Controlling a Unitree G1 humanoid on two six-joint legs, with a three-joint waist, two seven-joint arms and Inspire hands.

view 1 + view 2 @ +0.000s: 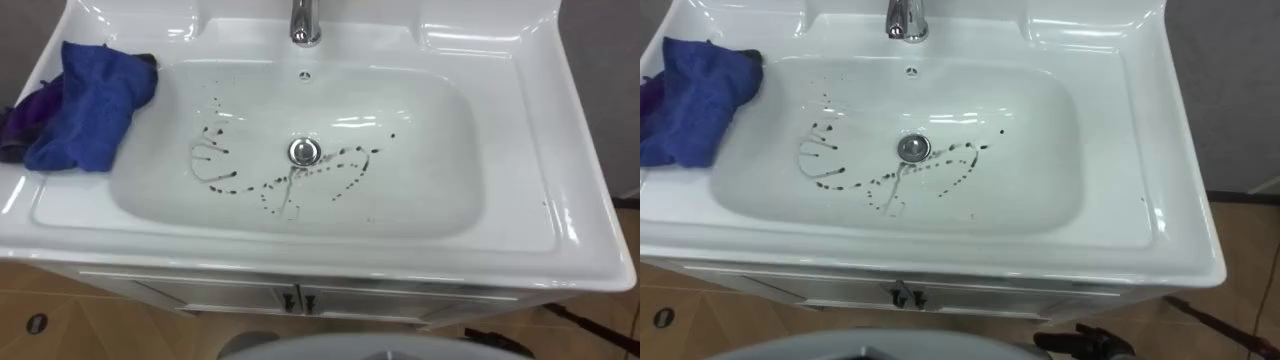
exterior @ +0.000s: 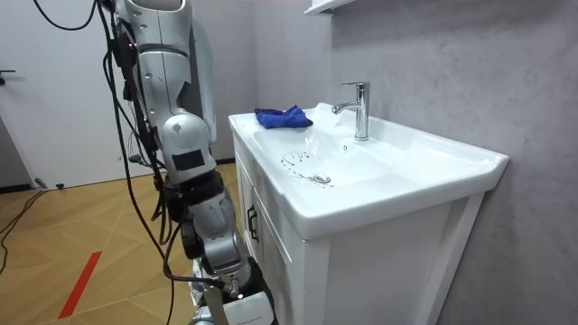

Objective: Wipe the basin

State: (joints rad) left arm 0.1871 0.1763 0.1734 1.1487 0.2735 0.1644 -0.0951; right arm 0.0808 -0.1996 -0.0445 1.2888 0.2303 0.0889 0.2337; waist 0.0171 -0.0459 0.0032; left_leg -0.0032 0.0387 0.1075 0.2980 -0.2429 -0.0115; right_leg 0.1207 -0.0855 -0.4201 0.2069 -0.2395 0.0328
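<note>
Hand state: right, open; left, we cannot tell. We see the tap (image 1: 304,25) cut off at the top edge. The crumpled blue cloth (image 1: 90,105) lies on the left rim of the basin (image 1: 430,130), long axis front-to-back. Dark marks (image 1: 228,188) ring the drain (image 1: 305,151).

The white basin (image 1: 545,150) carried a crumpled blue cloth (image 1: 90,110) on its left rim; dark smears (image 1: 222,183) lay round its drain (image 1: 305,151).

Looking at a bathroom corner here, going by the white basin (image 1: 445,120) sitting on a cabinet (image 2: 379,271), chrome tap (image 2: 360,108), grey wall (image 2: 452,63), wood floor (image 2: 54,235).
</note>
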